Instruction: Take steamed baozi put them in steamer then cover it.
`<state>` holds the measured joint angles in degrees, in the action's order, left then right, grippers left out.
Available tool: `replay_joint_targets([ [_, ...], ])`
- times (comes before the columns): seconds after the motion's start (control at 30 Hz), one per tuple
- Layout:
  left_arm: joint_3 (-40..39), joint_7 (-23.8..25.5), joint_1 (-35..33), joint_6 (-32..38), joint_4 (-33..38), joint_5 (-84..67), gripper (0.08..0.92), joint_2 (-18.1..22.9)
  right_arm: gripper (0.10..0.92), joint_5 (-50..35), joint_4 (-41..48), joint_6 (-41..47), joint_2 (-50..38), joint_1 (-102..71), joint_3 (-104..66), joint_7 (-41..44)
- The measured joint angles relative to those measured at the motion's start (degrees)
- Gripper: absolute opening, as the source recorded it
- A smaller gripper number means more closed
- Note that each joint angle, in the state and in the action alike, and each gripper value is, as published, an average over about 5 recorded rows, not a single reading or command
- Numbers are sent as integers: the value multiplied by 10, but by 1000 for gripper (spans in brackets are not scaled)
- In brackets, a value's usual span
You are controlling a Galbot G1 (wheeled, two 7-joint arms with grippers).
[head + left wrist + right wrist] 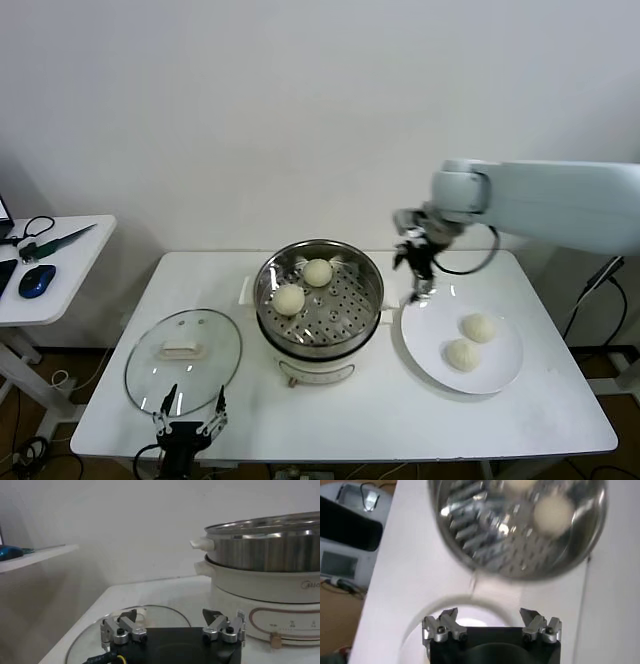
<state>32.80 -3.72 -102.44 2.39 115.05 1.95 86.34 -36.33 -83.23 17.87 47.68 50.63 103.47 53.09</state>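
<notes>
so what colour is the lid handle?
Cream-white, on the clear glass lid; head view shows it best.

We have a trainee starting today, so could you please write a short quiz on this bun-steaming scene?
1. How many buns lie in the steamer?
2. True or false: the glass lid is on the steamer.
3. The right gripper is: A) shut on a bun, B) open and empty, C) out of view.

Key:
1. Two; two more wait on the plate.
2. False; it lies on the table, beside the open left gripper.
3. B.
</notes>
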Motion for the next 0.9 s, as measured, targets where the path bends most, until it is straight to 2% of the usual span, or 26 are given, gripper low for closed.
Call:
replay_joint_targets([
  [0.33, 2, 1, -3, -2, 4, 0, 823, 2, 823, 86, 21, 3, -81, -105, -45, -9],
  [0.9, 2, 2, -7, -2, -2, 3, 823, 2, 823, 155, 77, 20, -102, -272, -165, -39],
])
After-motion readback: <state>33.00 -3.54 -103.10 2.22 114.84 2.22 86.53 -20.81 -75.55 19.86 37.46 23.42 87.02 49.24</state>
